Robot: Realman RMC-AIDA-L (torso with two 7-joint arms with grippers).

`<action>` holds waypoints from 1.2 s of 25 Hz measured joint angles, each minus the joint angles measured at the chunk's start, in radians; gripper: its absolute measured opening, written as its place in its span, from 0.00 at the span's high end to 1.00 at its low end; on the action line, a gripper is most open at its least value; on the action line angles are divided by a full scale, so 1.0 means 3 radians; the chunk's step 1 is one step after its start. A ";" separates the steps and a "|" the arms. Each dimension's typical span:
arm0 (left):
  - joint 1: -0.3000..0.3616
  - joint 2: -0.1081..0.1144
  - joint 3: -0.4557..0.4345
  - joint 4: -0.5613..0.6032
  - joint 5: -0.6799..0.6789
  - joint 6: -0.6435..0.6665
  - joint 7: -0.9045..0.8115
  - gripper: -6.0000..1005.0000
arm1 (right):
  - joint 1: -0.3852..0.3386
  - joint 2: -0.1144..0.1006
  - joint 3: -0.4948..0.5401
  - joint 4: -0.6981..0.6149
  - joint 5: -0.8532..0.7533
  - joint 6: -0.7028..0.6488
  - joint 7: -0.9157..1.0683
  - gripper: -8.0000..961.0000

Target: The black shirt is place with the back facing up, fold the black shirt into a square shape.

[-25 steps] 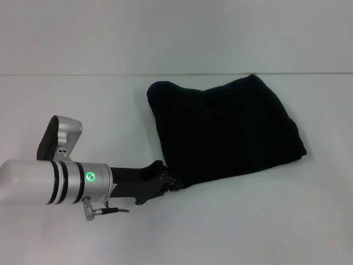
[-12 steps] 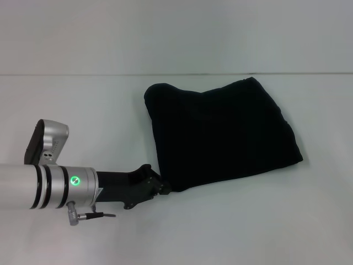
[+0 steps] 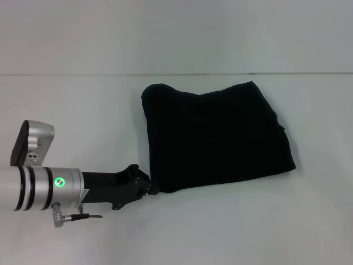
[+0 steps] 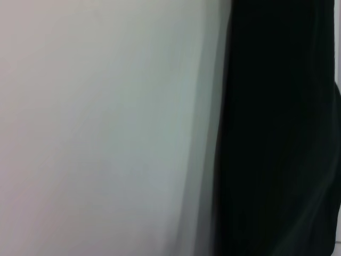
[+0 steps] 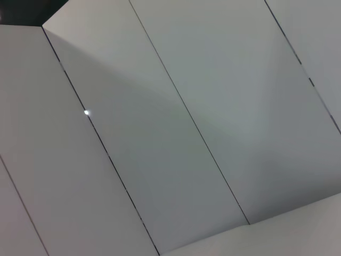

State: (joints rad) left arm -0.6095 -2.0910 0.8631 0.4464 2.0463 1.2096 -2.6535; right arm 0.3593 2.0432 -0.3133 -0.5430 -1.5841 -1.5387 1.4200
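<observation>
- Fingers on the left gripper (image 3: pixel 150 186) are sitting right at the near-left corner of the black shirt (image 3: pixel 218 135), but honestly can't tell whether they're pinching the cloth or just shut, everything's black on black there.
- Left arm is reaching in from about 9 o'clock, low over the white table (image 3: pixel 248 226), gripper tip touching or just beside the shirt's edge at roughly 7 o'clock of the bundle.
- Shirt is lying a bit right of centre, already doubled over into a rough, slightly skewed rectangle, no lettering showing.
- Left wrist view is just showing a dark fabric edge against bare table, so the hand is hanging right at the hem.
- Guessing it's parked on that corner because the shape isn't quite square yet and that edge needs tugging or tidying.
- Right gripper isn't showing anywhere; its wrist camera is looking at plain panels, so probably parked.
</observation>
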 joint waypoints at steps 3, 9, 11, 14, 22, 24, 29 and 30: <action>0.0047 0.0012 -0.0051 0.0046 0.0002 0.0038 -0.0004 0.99 | -0.0001 0.0000 0.0001 0.0000 0.0000 0.0000 0.0001 0.27; 0.0061 0.0026 -0.0153 0.0070 0.0114 0.0054 -0.0003 0.99 | 0.0016 0.0000 0.0002 0.0000 -0.0001 0.0001 0.0012 0.27; 0.0063 0.0038 -0.0238 0.0069 0.0179 0.0065 0.0002 0.99 | 0.0016 0.0000 0.0002 0.0000 -0.0001 0.0001 0.0015 0.27; 0.0080 0.0046 -0.0329 0.0070 0.0248 0.0093 0.0019 0.99 | 0.0013 0.0000 0.0001 0.0000 -0.0001 0.0001 0.0016 0.27; 0.0086 0.0100 -0.0383 0.0118 0.0263 0.0329 0.0113 0.99 | 0.0025 -0.0022 -0.0019 0.0000 -0.0045 0.0032 0.0100 0.27; 0.0126 0.0150 -0.0408 0.0220 0.0266 0.0439 0.0127 0.98 | 0.0036 -0.0053 -0.0022 -0.0004 -0.0108 0.0058 0.0182 0.27; 0.0281 0.0237 -0.0993 0.0620 0.0259 0.0970 0.0663 0.82 | 0.0070 -0.0144 -0.0024 -0.0038 -0.0401 0.0072 0.0349 0.27; 0.0281 0.0242 -0.1091 0.0672 0.0231 0.1083 0.0922 0.70 | 0.0074 -0.0153 -0.0025 -0.0059 -0.0472 0.0072 0.0354 0.27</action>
State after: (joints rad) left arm -0.5253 -2.0183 0.5358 0.6481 2.1155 1.5345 -2.3769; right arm 0.3814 1.9974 -0.3208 -0.5606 -1.7257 -1.5171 1.5262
